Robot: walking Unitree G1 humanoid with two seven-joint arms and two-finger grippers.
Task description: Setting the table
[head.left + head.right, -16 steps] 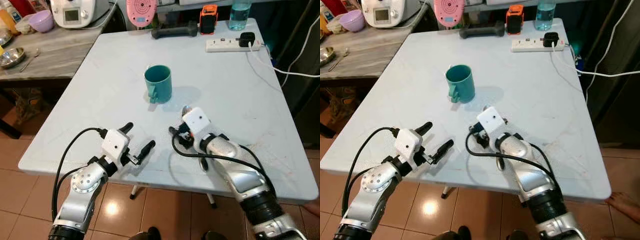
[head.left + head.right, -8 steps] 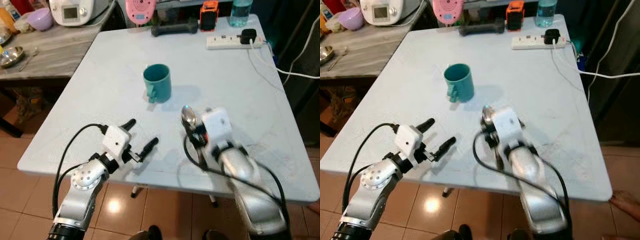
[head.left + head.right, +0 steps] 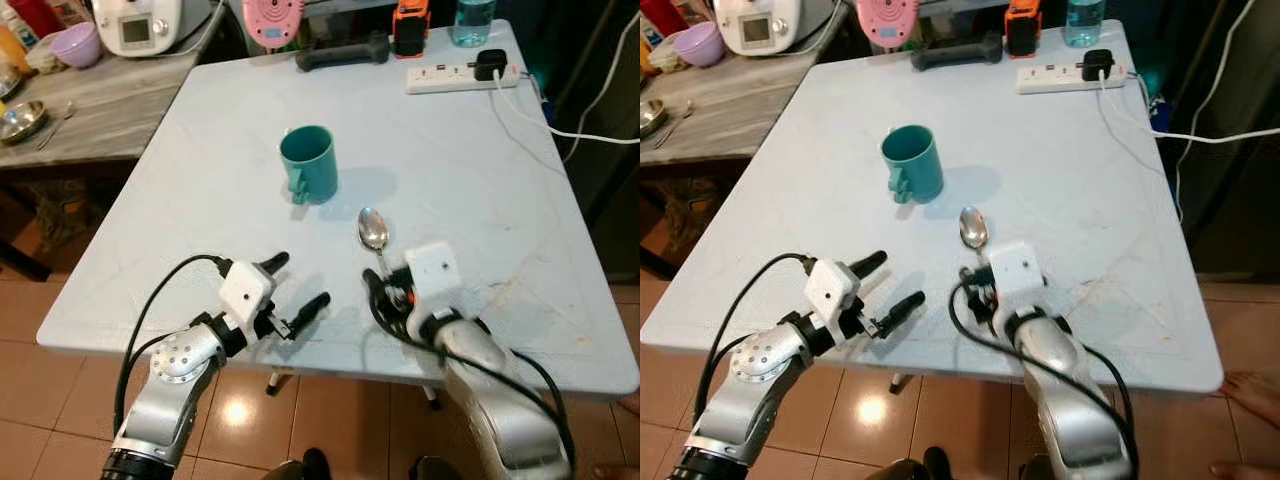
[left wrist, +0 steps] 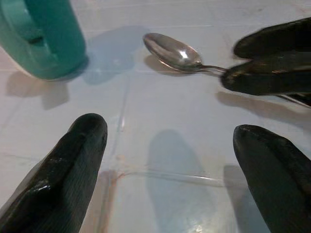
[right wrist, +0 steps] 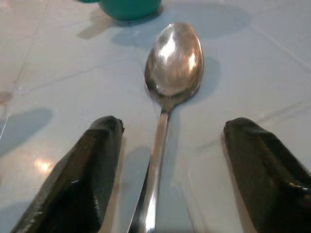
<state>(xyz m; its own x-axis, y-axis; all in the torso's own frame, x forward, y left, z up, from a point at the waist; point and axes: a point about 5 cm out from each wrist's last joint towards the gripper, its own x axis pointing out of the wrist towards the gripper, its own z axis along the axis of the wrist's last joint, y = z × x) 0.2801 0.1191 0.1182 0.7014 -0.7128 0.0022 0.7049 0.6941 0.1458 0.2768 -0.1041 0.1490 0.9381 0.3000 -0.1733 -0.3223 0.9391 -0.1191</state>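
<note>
Placing a spoon beside the teal mug on the white worktop.
Right claw released, fingers straddling the spoon's handle — next, likely retreat; left claw spread, hovering nearby.

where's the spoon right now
The spoon lies flat on the white table, just right of the teal mug and nearer the robot, its handle running back between the open fingers of the right end effector.
</note>
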